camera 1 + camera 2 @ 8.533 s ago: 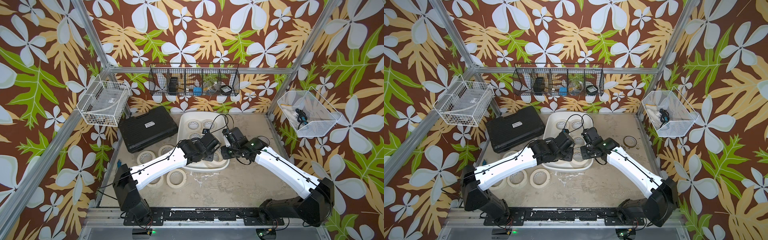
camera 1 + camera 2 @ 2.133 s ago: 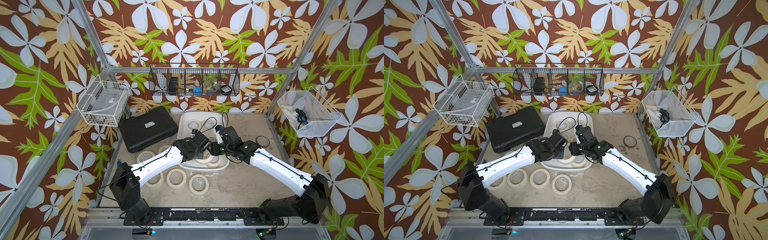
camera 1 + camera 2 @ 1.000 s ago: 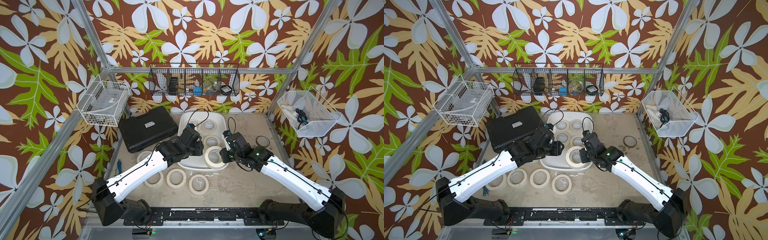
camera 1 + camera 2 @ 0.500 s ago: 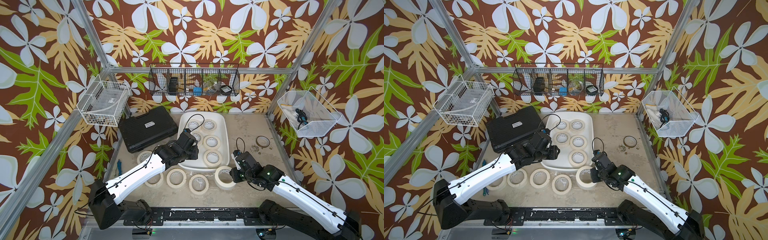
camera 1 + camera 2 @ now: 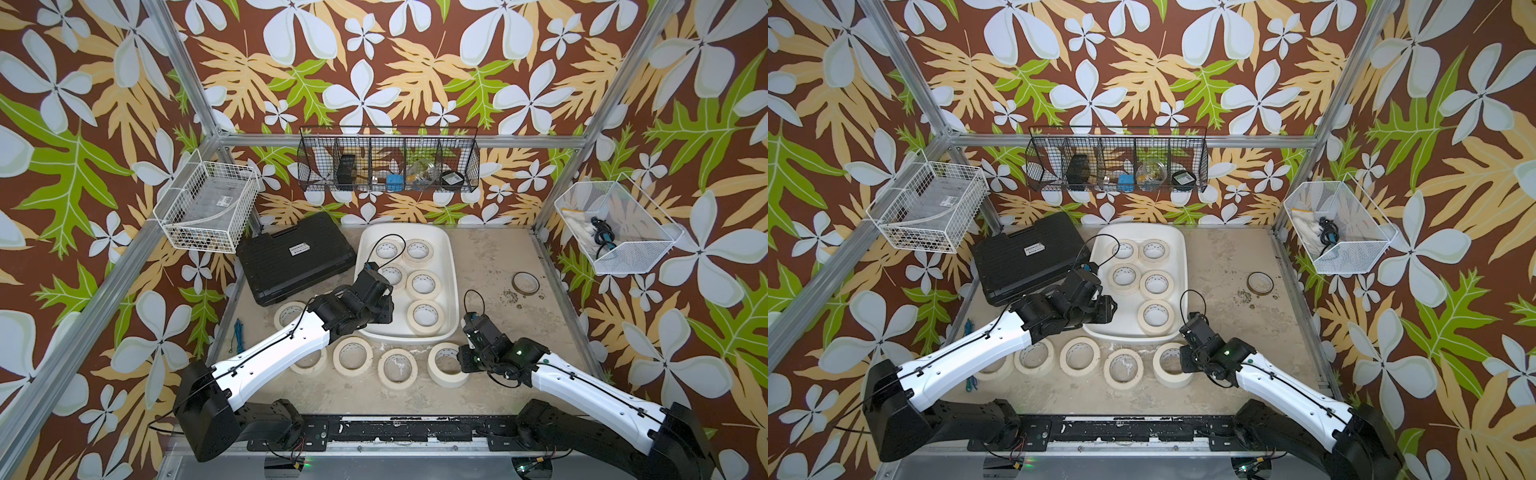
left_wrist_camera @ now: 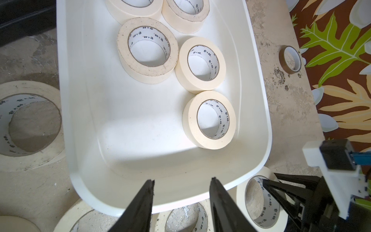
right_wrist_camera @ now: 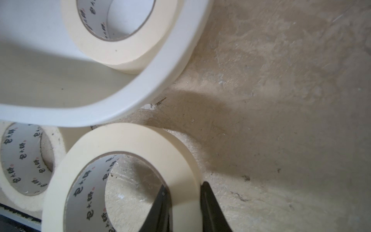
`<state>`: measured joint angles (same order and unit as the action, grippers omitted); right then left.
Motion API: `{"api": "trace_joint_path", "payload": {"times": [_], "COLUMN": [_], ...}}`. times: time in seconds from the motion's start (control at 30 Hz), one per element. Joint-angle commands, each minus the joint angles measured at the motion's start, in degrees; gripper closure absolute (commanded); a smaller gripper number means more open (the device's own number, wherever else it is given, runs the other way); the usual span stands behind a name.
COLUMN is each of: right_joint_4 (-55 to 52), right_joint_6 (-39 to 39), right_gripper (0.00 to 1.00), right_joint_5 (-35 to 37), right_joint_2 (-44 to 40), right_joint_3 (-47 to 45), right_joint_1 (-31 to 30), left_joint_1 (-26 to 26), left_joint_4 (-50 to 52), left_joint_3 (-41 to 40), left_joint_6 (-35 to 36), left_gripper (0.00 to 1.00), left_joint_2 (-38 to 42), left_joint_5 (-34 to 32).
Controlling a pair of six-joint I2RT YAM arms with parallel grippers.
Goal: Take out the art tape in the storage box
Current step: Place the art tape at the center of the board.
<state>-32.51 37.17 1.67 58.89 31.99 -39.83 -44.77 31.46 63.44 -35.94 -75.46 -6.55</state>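
pinching art tape (image 7: 128, 140) wall, right end effector (image 7: 183, 187); plain only from wrist.

Brown wallpaper (image 5: 395, 62) printed with white flowers and green and tan leaves covers the three walls, edged by aluminium posts (image 5: 179, 70). A black wire basket (image 5: 386, 162) hangs on the back wall, and white wire baskets (image 5: 208, 212) hang on the side walls. The tabletop (image 5: 490, 257) is mottled, scuffed beige.
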Motion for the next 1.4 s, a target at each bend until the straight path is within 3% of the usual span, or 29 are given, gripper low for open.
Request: {"api": "trace_joint_path", "payload": {"times": [0.0, 0.4, 0.57, 0.73, 0.93, 1.37], "right_joint_4": [5.81, 15.11, 14.51, 13.77, 9.6, -4.14], "right_joint_6": [1.99, 3.0, 3.34, 3.31, 2.67, 1.74], "right_gripper": [0.95, 0.9, 0.79, 0.59, 0.46, 0.45], "right_joint_5": [0.7, 3.43, 3.78, 3.03, 2.86, 3.08], "right_joint_2": [1.38, 1.03, 2.14, 2.04, -1.93, -12.02], "right_joint_3": [-1.0, -7.71, -7.47, -6.99, -3.91, 7.9], "right_joint_1": [-0.18, -0.2, -0.22, -0.24, -0.24, -0.24], "left_joint_1": [0.04, 0.04, 0.04, 0.07, 0.08, 3.62], "left_joint_4": [-1.44, -2.55, -0.91, -0.52, -0.53, -1.43], "left_joint_3": [-0.3, -1.07, -0.56, -0.49, -0.02, 6.93], "left_joint_6": [-0.31, -0.86, -1.66, -2.01, -1.84, -2.05], "left_gripper": [0.51, 0.52, 0.52, 0.52, 0.52, 0.51], "left_joint_2": [-0.03, -0.06, -0.12, -0.26, -1.07, -8.45], "left_joint_5": [1.05, 2.08, 1.22, 0.78, -0.2, 0.33]}}
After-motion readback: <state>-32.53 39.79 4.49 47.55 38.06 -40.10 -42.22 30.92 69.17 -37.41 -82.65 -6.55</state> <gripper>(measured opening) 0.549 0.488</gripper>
